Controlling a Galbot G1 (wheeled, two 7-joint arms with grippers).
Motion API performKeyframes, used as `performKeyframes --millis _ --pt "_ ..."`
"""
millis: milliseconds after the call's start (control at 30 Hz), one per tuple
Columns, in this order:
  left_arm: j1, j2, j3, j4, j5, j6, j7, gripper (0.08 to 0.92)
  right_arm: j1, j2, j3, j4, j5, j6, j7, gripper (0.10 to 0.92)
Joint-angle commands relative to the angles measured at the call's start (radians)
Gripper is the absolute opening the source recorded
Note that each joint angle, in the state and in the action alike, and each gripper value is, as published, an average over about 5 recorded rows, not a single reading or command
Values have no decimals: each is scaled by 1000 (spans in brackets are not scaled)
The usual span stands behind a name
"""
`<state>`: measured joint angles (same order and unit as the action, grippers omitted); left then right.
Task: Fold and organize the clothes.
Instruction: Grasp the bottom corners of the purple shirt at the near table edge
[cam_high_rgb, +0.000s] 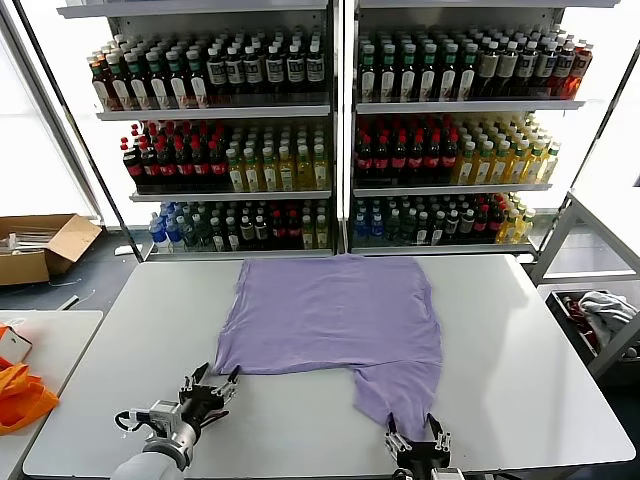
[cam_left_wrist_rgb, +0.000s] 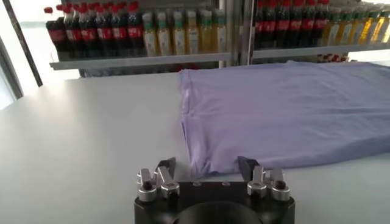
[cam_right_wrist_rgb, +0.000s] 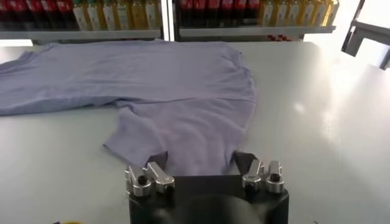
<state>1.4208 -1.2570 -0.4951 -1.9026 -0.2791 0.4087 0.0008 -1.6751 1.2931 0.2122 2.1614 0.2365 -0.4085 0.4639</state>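
The clothes are one lavender T-shirt (cam_high_rgb: 330, 310) lying spread flat on the white table (cam_high_rgb: 520, 350), with one flap reaching toward the front edge. My left gripper (cam_high_rgb: 222, 385) sits low at the shirt's near-left corner. In the left wrist view the left gripper (cam_left_wrist_rgb: 207, 164) is open, and the corner of the shirt (cam_left_wrist_rgb: 280, 115) lies between its fingers. My right gripper (cam_high_rgb: 418, 440) is at the front edge, at the end of the flap. The right wrist view shows the right gripper (cam_right_wrist_rgb: 201, 157) open, its fingers straddling the flap of the shirt (cam_right_wrist_rgb: 183, 97).
Shelves of bottles (cam_high_rgb: 330, 130) stand behind the table. A cardboard box (cam_high_rgb: 40, 245) lies on the floor at the left. Orange fabric (cam_high_rgb: 22, 395) rests on a side table there. A bin with grey-white garments (cam_high_rgb: 605, 315) is at the right.
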Motion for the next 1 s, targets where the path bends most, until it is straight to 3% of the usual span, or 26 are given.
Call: performKeyframes --millis 33,500,633,1000 --pt "2 -2 8 -6 -8 8 -1 550 -1 1 0 -7 3 3 2 545" --pt "10 -18 5 -23 13 -11 -4 146 10 -23 6 -6 0 34 -28 145" --pt "15 -27 4 -47 13 -28 -5 87 19 -24 17 10 -2 59 -46 114" --pt "-1 -38 4 -90 11 -51 2 84 101 3 45 61 -76 85 -99 114"
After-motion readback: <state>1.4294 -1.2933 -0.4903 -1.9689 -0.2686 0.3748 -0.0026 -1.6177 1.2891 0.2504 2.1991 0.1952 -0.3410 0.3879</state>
